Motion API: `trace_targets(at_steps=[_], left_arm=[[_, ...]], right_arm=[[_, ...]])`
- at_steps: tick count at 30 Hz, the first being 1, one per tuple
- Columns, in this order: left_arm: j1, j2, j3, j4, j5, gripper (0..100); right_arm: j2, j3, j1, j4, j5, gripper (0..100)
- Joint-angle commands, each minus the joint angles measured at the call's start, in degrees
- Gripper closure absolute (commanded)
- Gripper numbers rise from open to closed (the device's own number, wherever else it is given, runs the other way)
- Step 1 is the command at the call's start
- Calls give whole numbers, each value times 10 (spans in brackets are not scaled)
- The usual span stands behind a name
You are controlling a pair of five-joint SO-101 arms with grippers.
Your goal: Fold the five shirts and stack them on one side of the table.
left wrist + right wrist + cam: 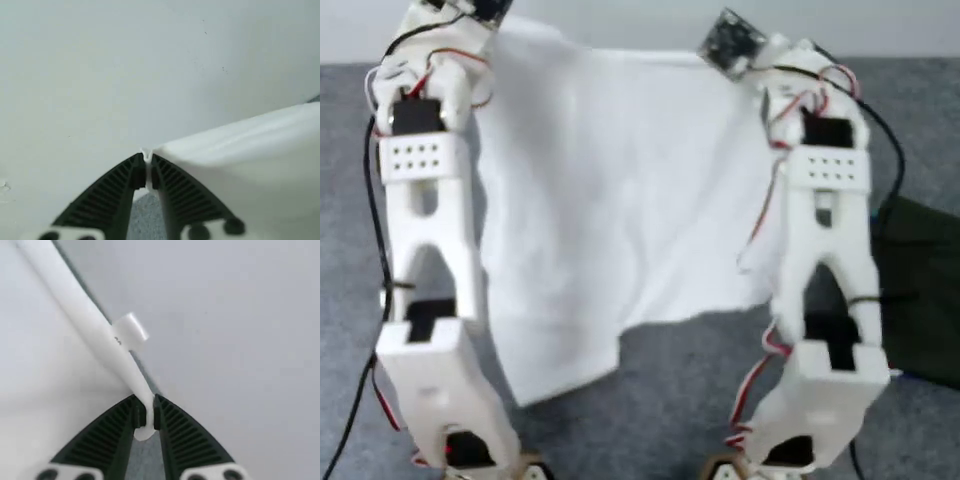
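seen from above, a white shirt (620, 200) fills the middle of the frame, spread wide between my two white arms. my left arm (425, 230) runs up the left side of the frame and my right arm (825, 250) runs up the right side. each ends near an upper corner of the shirt. the shirt's far edge lies along the top of the frame. its near edge is uneven, hanging lower toward the lower left and stopping higher on the right. i cannot tell whether the cloth lies flat or is partly lifted. below it the grey desk (700, 390) shows. at the right edge of the frame, past my right arm, lies a dark green cloth (925, 270), cut off by the frame edge.

from my left wrist, my left tool (146, 167) is closed. its black ridged fingers (117, 190) pinch a thin edge of the white shirt between their tips. a broad fold of white cloth spreads away from the pinch, and a sliver of grey desk shows between the fingers behind the tips.

from my right wrist, my right tool (146, 412) is also closed on the shirt, gripping a rolled hem that runs away from the tips in a straight band. a small white tag (131, 329) sticks out from that hem a little way along.
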Motion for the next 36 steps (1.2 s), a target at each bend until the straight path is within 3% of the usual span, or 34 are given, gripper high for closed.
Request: trace_targets(at_steps=[1, 4, 9, 16, 22, 27, 36], left_arm=[[-11, 8, -56, -19, -3, 986], [-11, 11, -63, 11, -3, 986], [-11, 3, -75, 134, -3, 986], [4, -46, -74, 385, -7, 986], [33, -68, -73, 595, -54, 986], [38, -135, 29, 593, -47, 987], [58, -335, 405, 589, -83, 987]], right_arm=[[25, -4, -11, -94, -2, 988], [52, -4, -22, -124, -2, 988], [59, -4, -27, -105, -2, 988], [31, -6, -8, 96, 34, 988], [-7, -6, 10, 277, 38, 988], [-11, -6, 21, 401, 39, 988], [-2, -4, 31, 513, 39, 987]])
